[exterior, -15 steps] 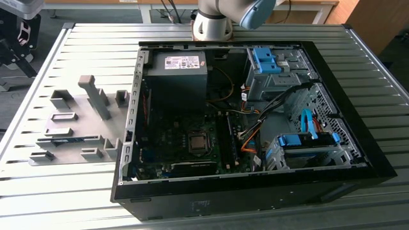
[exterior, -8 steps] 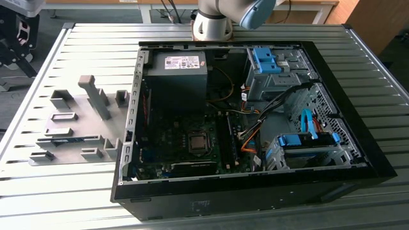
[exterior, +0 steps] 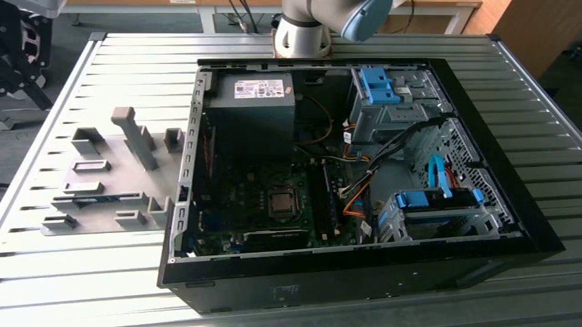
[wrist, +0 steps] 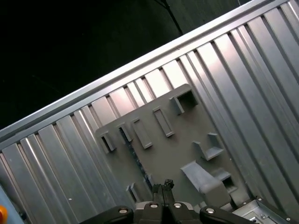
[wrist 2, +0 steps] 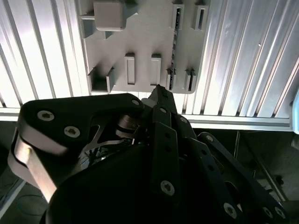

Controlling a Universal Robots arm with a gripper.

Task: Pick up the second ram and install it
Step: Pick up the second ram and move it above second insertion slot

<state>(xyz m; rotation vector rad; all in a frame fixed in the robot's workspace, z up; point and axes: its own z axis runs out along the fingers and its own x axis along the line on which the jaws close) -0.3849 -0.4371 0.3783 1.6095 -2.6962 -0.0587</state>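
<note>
- The hand is clenched with its fingertips together, grasping nothing. In both wrist views it hangs above the grey tray.
- The second ram stands on edge in the tray's slotted blocks, apart from the hand.
- The tray lies on the slatted table, on the exterior view's left of the open computer case.
- The case holds a motherboard, a power supply, blue-clipped drive cages and cables.
</note>
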